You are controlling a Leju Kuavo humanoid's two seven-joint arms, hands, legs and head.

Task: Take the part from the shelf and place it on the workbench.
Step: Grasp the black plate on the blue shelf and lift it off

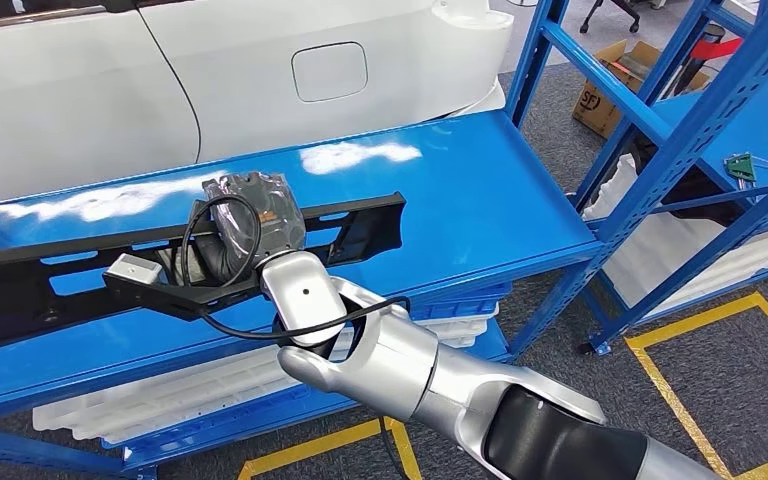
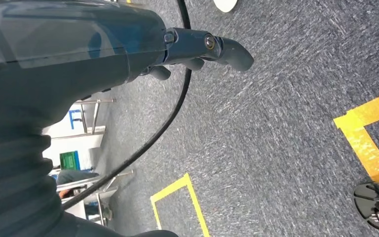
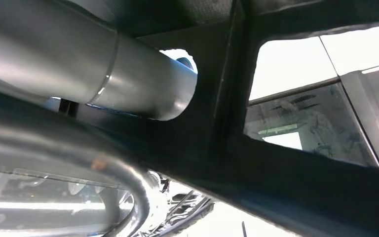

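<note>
A long black plastic part (image 1: 50, 275) with cut-out openings lies lengthwise across the top level of the blue shelf (image 1: 480, 200). My right arm reaches in from the lower right, and my right hand (image 1: 243, 222) grips the part near its middle, a black cable looping round the wrist. In the right wrist view the thick grey thumb (image 3: 128, 74) pokes through an opening in the black part (image 3: 276, 173), seen very close. Whether the part is off the shelf I cannot tell. My left hand (image 2: 192, 49) hangs over the grey floor, fingers apart and holding nothing.
A white car body (image 1: 260, 70) stands right behind the shelf. White trays (image 1: 160, 390) fill the lower level. A second blue rack (image 1: 720, 130) stands to the right, a cardboard box (image 1: 610, 90) behind it. Yellow tape (image 1: 700, 320) marks the grey floor.
</note>
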